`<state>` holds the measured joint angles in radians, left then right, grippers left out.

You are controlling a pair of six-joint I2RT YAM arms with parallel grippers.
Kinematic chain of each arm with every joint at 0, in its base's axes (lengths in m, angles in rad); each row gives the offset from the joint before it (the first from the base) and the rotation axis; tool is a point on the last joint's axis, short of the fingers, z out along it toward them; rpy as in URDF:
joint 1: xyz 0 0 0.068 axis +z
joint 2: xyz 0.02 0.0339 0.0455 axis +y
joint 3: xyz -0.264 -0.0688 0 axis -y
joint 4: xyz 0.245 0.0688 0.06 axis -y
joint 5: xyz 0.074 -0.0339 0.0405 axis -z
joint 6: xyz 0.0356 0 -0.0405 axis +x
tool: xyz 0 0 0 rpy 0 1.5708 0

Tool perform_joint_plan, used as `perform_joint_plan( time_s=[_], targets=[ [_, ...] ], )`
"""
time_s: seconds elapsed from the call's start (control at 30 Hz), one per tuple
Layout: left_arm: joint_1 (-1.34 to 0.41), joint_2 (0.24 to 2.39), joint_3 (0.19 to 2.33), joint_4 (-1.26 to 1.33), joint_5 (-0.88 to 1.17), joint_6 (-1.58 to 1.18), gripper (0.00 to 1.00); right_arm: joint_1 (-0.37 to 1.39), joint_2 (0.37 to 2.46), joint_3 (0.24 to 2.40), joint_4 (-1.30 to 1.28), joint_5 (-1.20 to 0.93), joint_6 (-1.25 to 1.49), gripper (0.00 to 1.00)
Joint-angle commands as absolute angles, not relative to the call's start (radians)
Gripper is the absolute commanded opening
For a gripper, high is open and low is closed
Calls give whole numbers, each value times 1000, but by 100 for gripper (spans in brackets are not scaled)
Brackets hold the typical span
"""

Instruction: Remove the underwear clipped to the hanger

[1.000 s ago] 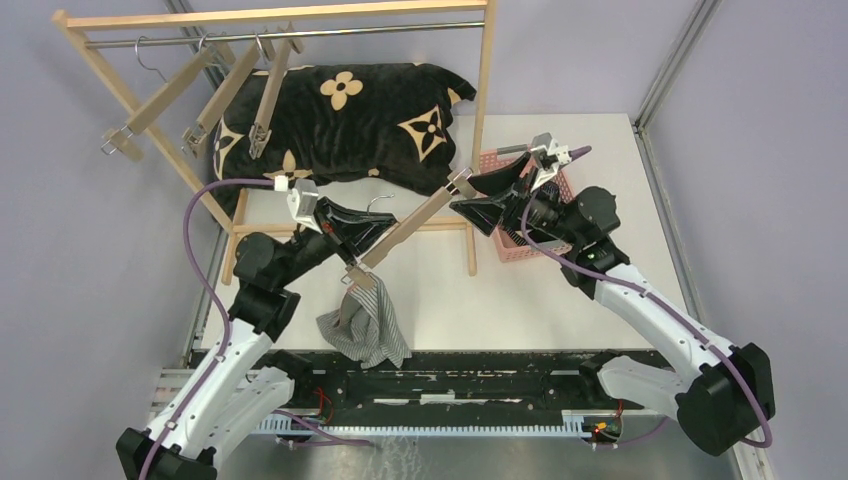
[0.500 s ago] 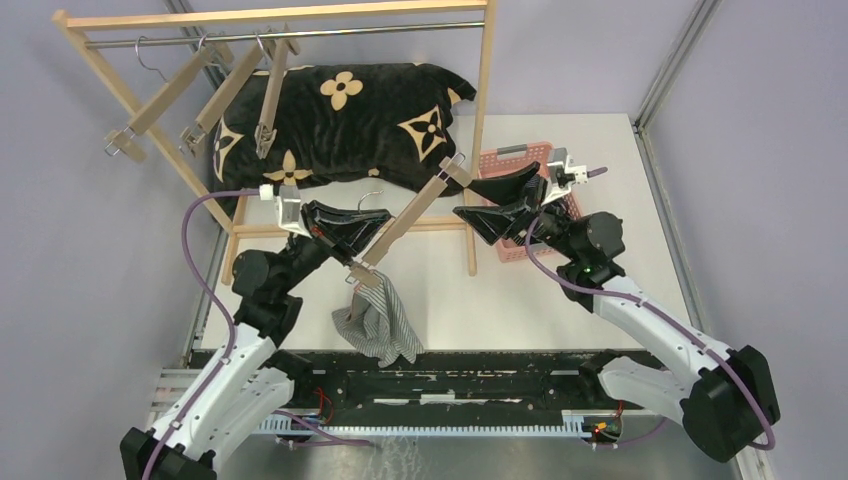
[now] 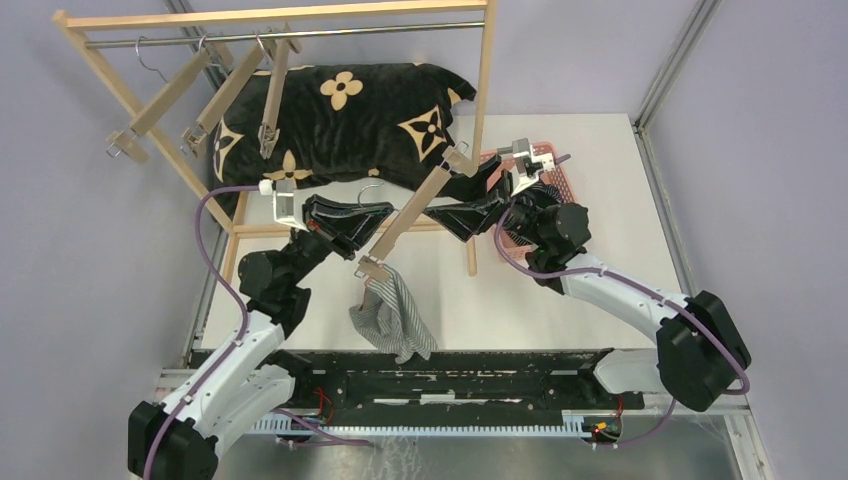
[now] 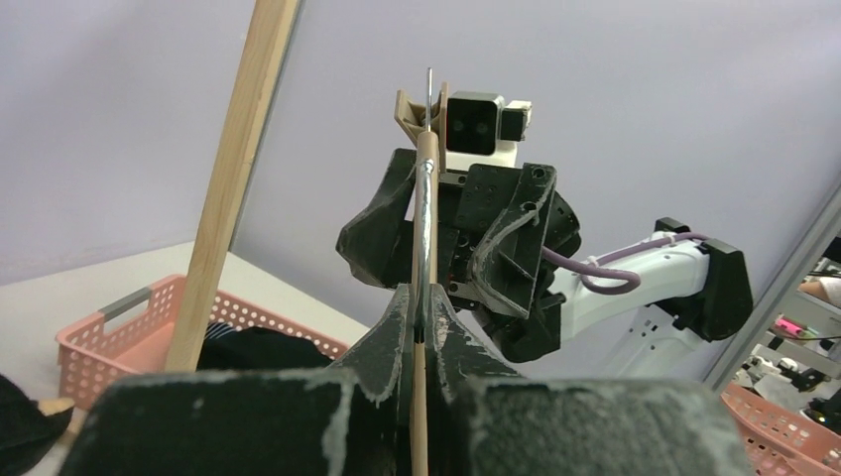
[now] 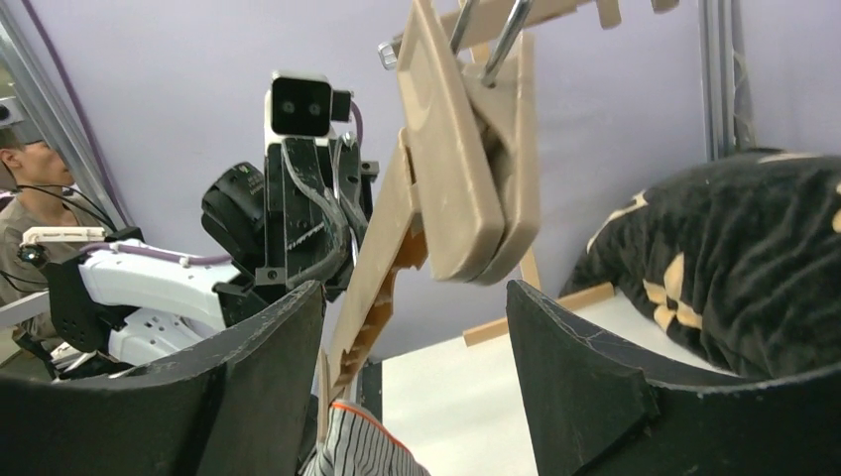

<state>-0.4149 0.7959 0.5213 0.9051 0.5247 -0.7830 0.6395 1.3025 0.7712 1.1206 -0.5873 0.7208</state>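
- Top view: the left gripper (image 3: 362, 238) is clamped on the hanger (image 3: 405, 215) at mid-bar. The striped underwear (image 3: 395, 318) dangles from the hanger's 7 o'clock clip. Over the last second the right gripper (image 3: 450, 198) backed off, then returned to the bare 1 o'clock end, jaws wide.
- Left wrist: the hanger (image 4: 424, 218) runs up to 12 o'clock. A dark cloth (image 4: 253, 347) lies in the basket (image 4: 94, 342) at 8 o'clock.
- Right wrist: the empty clip (image 5: 466, 178) sits at 12 o'clock between spread fingers (image 5: 268, 337), with the underwear (image 5: 362, 451) at 6 o'clock. Likely one clip remains to release.
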Motion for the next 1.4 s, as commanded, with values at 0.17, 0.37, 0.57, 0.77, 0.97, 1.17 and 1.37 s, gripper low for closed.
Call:
perform_joint_plan(
  time_s=[0.17,0.37,0.57,0.77,0.97,1.17,1.37],
  targets=[
    [-431,818,514,1101,491,-862,3,658,1337,879,1284,-627,793,71],
    [-443,865,517,1165,485,-889,3,667,1361,908,1276,-639,804,63],
    [-451,890,517,1202,472,-898,3,675,1377,931,1231,-656,798,28],
    [-456,882,529,1183,473,-885,3,679,1342,922,1116,-617,739,1],
    [-457,878,552,1090,519,-847,33,679,1301,906,1081,-587,709,1],
    [-459,783,529,836,504,-690,55,678,1246,897,1048,-580,677,1],
    [-457,623,469,536,397,-526,61,678,1174,901,973,-563,616,1]
  ],
)
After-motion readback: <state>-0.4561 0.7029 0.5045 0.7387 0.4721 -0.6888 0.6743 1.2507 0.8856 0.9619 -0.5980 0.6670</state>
